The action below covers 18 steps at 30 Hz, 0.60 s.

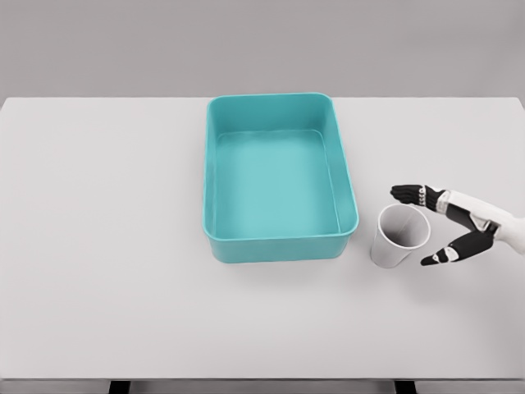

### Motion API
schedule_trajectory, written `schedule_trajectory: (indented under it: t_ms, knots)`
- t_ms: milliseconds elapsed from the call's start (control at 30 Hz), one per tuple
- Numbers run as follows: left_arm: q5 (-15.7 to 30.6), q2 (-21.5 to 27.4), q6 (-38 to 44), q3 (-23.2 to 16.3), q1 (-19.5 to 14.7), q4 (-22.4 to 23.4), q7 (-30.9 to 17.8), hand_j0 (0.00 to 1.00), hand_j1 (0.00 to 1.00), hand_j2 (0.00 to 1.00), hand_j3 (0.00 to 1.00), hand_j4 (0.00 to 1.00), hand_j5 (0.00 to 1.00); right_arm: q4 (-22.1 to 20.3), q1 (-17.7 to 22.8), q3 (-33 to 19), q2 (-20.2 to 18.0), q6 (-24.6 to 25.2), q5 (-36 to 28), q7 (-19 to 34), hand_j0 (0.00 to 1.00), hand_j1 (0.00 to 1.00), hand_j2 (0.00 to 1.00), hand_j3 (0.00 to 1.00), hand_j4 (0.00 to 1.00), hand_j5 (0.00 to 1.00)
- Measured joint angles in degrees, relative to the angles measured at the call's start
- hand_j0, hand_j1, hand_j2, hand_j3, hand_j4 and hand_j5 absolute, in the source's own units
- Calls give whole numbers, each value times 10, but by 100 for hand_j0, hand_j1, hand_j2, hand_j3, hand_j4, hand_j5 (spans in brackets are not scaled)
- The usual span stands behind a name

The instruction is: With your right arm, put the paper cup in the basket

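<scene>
Grey wall fills the background behind a wide white counter (98, 246), and you have only the head view to go on.

From that view, you see the teal basket (280, 238) sitting near the middle of the counter, its inside bare. The paper cup (399, 236) stands upright on the counter just to the right of the basket's near right corner, close to it but apart from it, with its mouth facing up.

You can judge the task as barely begun: the cup is not yet gripped, not lifted, and nothing lies in the basket. What remains is closing on the cup, raising it, carrying it left over the rim and letting go.

Your right hand (443, 226) comes in from the right edge, low and level with the cup. Its fingers (408, 194) are spread, one set reaching past the cup's far side and the thumb (439, 256) beside its near side, so the cup sits in the gap. The hand is released and grasps nothing; you cannot tell whether any fingertip touches the cup wall. Your left arm does not show.
</scene>
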Motion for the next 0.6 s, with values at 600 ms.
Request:
schedule_trajectory:
  t_ms: [600]
  knots:
    - [0, 0, 0, 0, 0, 0, 0, 100, 100, 100, 100, 100, 100, -13, -2, 6, 14, 5, 1, 0, 100, 100, 100, 100, 100, 100]
